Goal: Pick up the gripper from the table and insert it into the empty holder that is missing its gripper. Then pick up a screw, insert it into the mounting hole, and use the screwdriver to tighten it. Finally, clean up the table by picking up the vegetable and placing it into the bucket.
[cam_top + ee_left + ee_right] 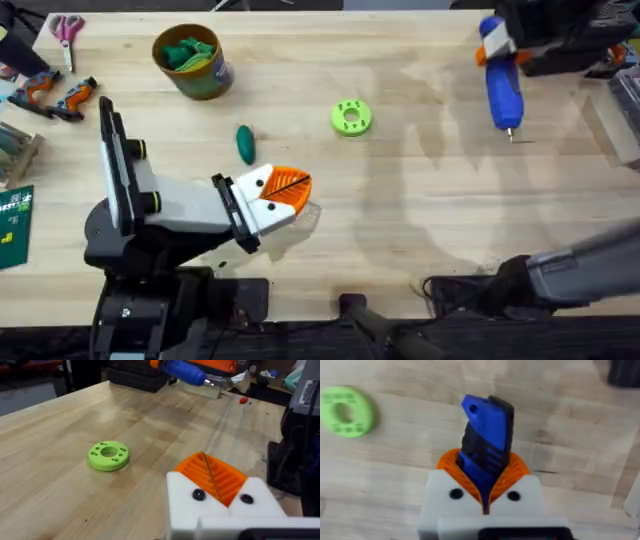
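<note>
Right gripper (485,492) clamps the blue screwdriver (485,440) near the table's (420,200) far right corner, while the left gripper's (220,490) orange pads (212,477) meet, holding nothing.

Bare table (420,190) lies open between the lime disc (351,117) and the screwdriver (503,88). Tighter by the left gripper (285,195) — the vegetable (245,143) just beyond it, the bucket (193,61) farther back.
</note>
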Action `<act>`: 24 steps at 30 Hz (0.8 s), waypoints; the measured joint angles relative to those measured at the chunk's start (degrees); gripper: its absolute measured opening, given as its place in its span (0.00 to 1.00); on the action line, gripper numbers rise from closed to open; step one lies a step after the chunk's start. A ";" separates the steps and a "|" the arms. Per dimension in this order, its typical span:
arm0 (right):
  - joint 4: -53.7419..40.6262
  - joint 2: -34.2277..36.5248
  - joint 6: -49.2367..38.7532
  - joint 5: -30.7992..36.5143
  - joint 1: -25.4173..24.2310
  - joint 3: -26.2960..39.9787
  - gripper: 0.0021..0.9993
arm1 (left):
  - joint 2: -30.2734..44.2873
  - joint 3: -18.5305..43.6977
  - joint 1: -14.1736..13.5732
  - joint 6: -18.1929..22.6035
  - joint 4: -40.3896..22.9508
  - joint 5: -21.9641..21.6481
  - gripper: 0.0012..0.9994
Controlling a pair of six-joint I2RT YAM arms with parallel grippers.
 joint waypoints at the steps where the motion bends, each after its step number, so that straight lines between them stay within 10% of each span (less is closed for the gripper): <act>1: 0.25 -2.41 0.16 -0.07 1.01 -0.68 0.03 | -0.02 0.00 0.00 -0.01 0.00 0.00 0.00; 13: 27.55 -49.21 19.92 -0.58 18.67 -37.64 0.03 | -0.02 0.00 0.00 -0.01 0.00 0.00 0.00; 24: 53.71 -47.68 20.79 -12.41 18.76 -53.32 0.03 | -0.02 0.00 0.01 0.00 0.00 0.00 0.00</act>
